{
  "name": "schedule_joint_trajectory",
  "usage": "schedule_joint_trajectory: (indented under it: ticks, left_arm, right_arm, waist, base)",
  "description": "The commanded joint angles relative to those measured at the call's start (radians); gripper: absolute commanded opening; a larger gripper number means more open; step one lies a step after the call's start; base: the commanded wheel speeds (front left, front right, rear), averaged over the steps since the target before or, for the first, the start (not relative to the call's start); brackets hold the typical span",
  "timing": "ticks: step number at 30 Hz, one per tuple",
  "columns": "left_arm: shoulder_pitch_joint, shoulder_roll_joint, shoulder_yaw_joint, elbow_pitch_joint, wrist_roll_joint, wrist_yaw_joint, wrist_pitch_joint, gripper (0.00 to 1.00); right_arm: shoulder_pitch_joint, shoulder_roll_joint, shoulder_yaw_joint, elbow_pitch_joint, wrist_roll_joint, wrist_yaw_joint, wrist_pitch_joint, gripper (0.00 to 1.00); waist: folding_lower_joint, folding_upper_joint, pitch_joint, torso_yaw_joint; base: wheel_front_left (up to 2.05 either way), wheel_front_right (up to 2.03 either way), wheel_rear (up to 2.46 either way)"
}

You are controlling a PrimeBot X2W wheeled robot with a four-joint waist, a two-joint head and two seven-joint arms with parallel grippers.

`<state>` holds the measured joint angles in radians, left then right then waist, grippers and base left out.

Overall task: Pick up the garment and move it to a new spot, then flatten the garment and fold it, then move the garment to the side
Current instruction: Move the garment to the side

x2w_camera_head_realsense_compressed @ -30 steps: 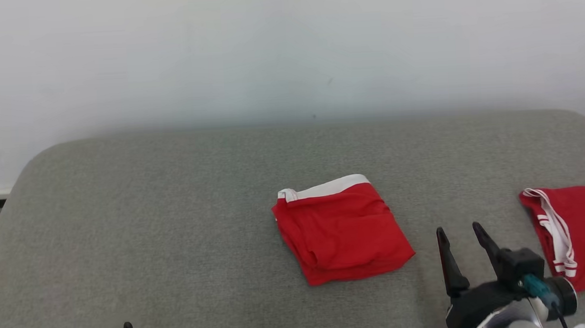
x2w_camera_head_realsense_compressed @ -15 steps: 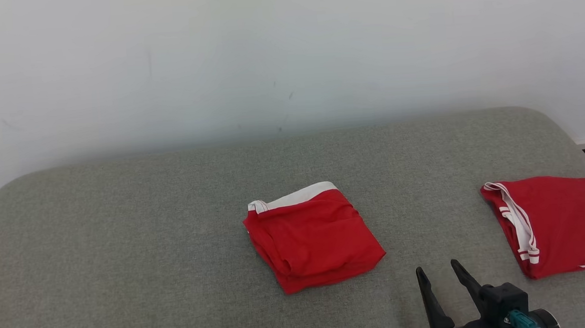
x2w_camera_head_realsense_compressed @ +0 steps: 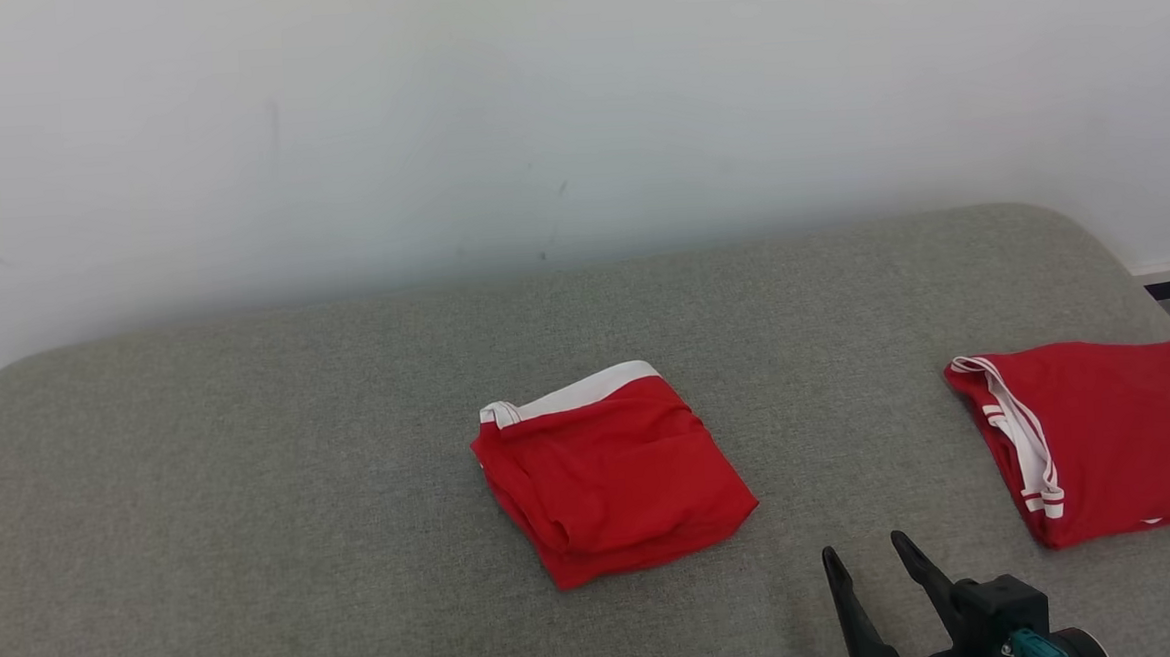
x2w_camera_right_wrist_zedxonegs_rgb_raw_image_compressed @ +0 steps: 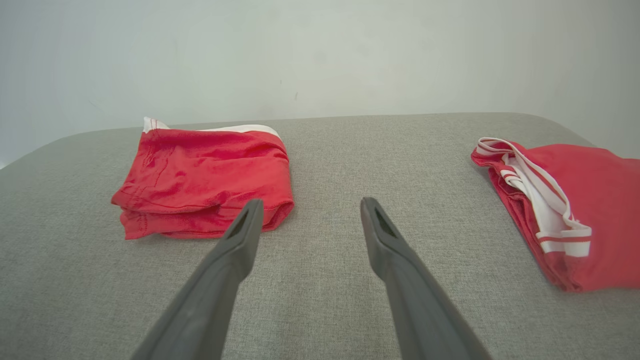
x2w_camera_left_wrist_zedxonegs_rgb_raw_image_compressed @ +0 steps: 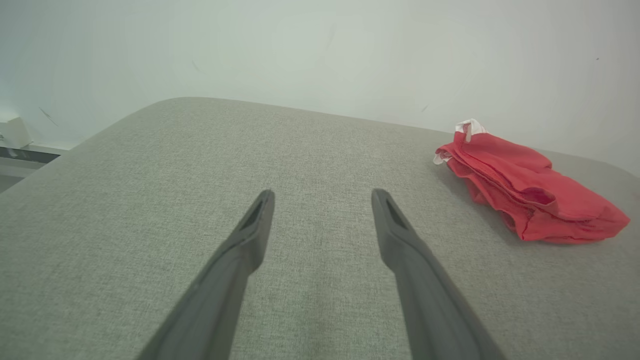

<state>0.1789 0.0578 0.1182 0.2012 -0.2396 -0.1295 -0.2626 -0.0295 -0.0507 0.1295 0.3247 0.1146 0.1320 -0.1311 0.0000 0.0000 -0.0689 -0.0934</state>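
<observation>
Since the red shorts (x2w_camera_head_realsense_compressed: pixel 608 477) are seen lying folded at the middle of the grey padded tabletop (x2w_camera_head_realsense_compressed: pixel 252 466), folding is judged done and the move to the side is taken to be in hand. The right claw (x2w_camera_head_realsense_compressed: pixel 866 546) and left claw (x2w_camera_left_wrist_zedxonegs_rgb_raw_image_compressed: pixel 322 195) are spread wide, with nothing gripped. The shorts lie ahead and left of the right claw, apart from it; a reach to their near edge is called for next. A second folded red garment (x2w_camera_head_realsense_compressed: pixel 1091 437) is set well to the right.
</observation>
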Motion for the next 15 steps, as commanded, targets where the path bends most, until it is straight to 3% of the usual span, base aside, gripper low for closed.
schedule_joint_trajectory:
  ticks: [1, 15]
  left_arm:
    - [-0.008, 0.007, -0.003, 0.000, -0.008, -0.001, -0.003, 1.00]
    - [-0.002, 0.012, -0.021, 0.001, -0.019, 0.000, -0.003, 1.00]
  right_arm:
    - [0.010, 0.000, -0.002, -0.005, 0.008, -0.003, 0.003, 1.00]
    - [0.009, 0.000, -0.014, -0.006, 0.006, -0.003, 0.003, 1.00]
  waist:
    - [0.0000, 0.0000, -0.001, -0.001]
    - [0.0000, 0.0000, -0.004, 0.005]
  base:
    - [0.00, 0.00, 0.00]
    - [0.00, 0.00, 0.00]
